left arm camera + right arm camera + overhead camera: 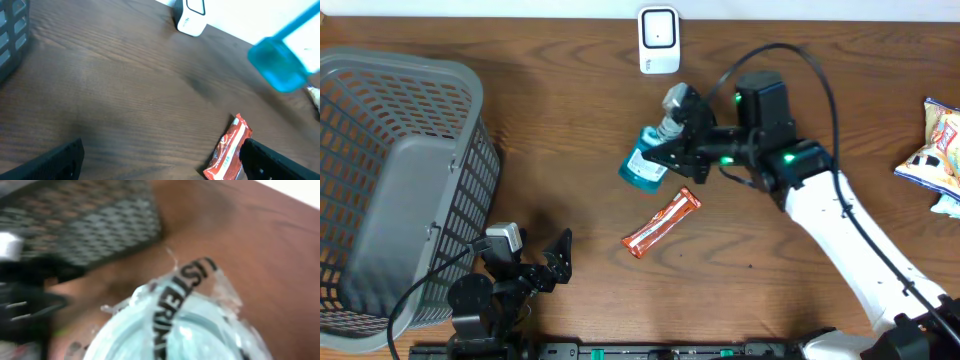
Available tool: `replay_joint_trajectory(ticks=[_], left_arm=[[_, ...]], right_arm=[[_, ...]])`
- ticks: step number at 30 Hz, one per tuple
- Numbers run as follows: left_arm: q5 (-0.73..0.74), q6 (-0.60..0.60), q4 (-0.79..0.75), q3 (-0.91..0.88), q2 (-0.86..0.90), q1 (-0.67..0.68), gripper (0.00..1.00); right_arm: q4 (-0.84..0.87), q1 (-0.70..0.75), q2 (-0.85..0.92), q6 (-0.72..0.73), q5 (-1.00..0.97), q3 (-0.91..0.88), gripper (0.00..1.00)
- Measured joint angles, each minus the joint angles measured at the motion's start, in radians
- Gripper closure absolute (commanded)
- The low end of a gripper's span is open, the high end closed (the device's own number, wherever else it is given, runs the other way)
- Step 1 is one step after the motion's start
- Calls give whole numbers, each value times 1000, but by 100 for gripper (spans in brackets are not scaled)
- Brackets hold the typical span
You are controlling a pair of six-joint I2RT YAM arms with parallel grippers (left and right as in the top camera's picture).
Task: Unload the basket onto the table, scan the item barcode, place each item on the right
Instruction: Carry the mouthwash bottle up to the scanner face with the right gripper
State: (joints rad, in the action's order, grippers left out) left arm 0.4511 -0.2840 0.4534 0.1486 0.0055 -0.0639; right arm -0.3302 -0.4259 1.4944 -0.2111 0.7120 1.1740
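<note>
Holding: right tool (674, 132) clamped on bottle (644, 166), lifted
Scanner (659, 40): near; scan likely not yet done
Left tool (560, 258): jaws apart

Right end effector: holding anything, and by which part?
The right end effector grips the teal mouthwash bottle at its upper part, near the neck.

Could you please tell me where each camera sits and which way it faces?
Overhead: above the brown wooden table, looking straight down; both arms show, right gripper shut on a blue plastic mouthwash bottle.
Left wrist: low, facing across the table toward the white boxy scanner; its open fingers at the bottom corners.
Right wrist: close over the bottle's cap, grey plastic basket behind; own fingers indiscernible.
Shared: the orange snack wrapper, in overhead and left wrist.
</note>
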Motion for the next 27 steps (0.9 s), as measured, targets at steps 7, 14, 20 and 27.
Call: replay_joint_trajectory(ticks=[7, 14, 20, 27], left_arm=[[0, 0, 0, 0, 0, 0, 1], [0, 0, 0, 0, 0, 0, 1], [0, 0, 0, 0, 0, 0, 1], [0, 0, 0, 0, 0, 0, 1]], right_arm=[[83, -86, 5, 39, -495, 0, 90], [85, -89, 168, 14, -821, 115, 85], [80, -89, 437, -56, -1058, 395, 87], [90, -89, 819, -254, -1302, 874, 86]])
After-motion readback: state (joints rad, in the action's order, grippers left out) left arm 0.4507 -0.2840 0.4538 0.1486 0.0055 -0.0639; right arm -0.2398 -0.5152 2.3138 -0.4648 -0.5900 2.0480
